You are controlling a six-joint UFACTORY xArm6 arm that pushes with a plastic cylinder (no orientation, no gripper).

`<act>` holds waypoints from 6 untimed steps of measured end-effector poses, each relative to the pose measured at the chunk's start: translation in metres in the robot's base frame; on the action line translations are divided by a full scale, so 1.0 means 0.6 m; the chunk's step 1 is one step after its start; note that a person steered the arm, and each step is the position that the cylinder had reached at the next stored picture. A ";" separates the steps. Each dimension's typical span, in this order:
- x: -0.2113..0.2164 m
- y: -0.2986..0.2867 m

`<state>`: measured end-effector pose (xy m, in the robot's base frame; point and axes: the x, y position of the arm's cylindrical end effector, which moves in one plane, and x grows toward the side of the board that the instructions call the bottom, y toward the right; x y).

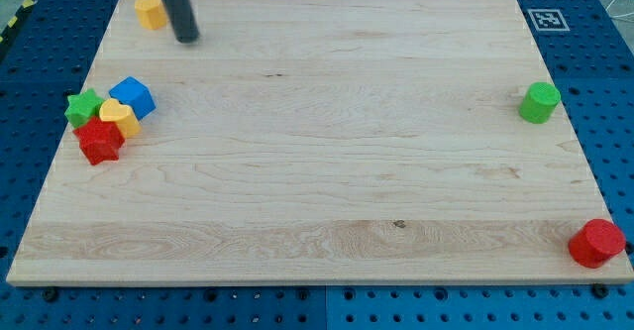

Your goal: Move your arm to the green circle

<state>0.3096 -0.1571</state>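
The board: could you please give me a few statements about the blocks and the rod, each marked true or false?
1. My tip touches the green circle. False: it is far off, near the view's top left, beside the yellow block.
2. The red circle sits at the view's bottom right. True.
3. The green star is by the red star. True.
4. The green circle lies among the left cluster. False: it stands alone at the right edge.
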 end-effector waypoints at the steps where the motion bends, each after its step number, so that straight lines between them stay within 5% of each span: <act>1: 0.098 0.155; 4: 0.283 0.693; 6: 0.226 0.768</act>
